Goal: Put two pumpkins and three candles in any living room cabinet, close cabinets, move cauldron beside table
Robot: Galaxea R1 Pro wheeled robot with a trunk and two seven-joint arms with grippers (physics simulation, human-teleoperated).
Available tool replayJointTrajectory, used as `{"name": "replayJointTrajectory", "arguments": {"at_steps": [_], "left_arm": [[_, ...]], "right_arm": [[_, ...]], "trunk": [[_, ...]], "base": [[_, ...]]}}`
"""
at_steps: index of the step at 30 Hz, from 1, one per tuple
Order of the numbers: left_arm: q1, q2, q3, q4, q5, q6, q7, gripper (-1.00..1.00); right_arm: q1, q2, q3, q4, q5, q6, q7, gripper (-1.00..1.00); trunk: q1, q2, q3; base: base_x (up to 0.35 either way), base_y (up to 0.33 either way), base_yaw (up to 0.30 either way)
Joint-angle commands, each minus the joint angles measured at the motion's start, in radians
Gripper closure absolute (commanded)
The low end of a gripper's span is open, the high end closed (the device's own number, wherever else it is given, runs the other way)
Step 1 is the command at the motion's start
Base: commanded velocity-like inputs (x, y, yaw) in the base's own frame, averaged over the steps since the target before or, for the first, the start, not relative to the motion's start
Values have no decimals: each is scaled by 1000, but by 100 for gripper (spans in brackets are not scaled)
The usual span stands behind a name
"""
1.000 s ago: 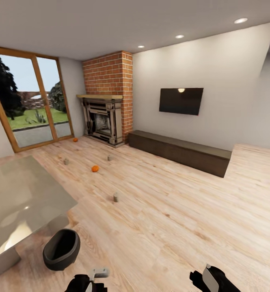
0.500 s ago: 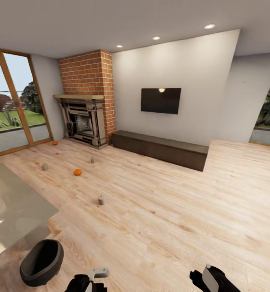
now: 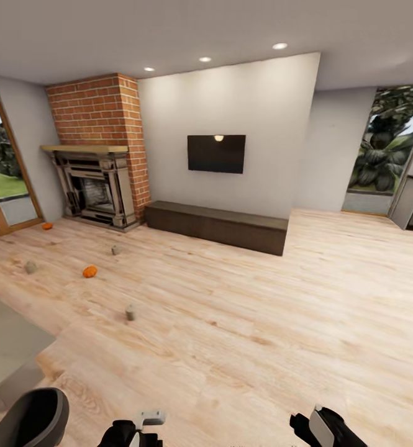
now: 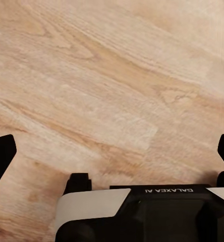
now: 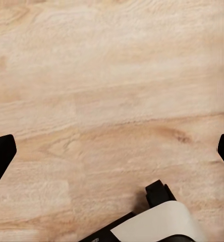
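Note:
Two orange pumpkins lie on the wood floor, one mid-left and one near the fireplace. Three grey-tan candles stand around them: the nearest, one further back, one at the left. The long dark cabinet stands shut against the wall under the TV. The black cauldron sits at the bottom left beside the table. My left gripper and right gripper are open over bare floor, holding nothing. Both arms hang low at the head view's lower edge.
A brick fireplace fills the back left corner, with a glass door beside it. A TV hangs above the cabinet. Another window and a grey unit are at the far right. Wide open floor lies ahead.
The whole view has swung to the right, so the room's things sit further left in the picture and the cauldron is partly cut off. Both arms hold the same pose.

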State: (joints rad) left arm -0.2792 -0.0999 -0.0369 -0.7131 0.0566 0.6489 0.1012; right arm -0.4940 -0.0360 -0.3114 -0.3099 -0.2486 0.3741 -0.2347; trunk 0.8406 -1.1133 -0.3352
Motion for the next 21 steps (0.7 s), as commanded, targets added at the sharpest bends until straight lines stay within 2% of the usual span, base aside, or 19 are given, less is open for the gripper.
{"name": "replayJointTrajectory", "arguments": {"at_steps": [1, 16, 21], "left_arm": [[0, 0, 0, 0, 0, 0, 0, -100], [0, 4, 1, 0, 0, 0, 0, -100], [0, 5, 2, 0, 0, -1, 0, -100]], "right_arm": [[0, 0, 0, 0, 0, -1, 0, -100], [0, 2, 0, 0, 0, -4, 0, -100], [0, 8, 0, 0, 0, -5, 0, -100]], "trunk": [[0, 0, 0], [0, 0, -5], [0, 0, -7]], "base": [[0, 0, -287], [0, 0, -274], [0, 0, -93]]}}
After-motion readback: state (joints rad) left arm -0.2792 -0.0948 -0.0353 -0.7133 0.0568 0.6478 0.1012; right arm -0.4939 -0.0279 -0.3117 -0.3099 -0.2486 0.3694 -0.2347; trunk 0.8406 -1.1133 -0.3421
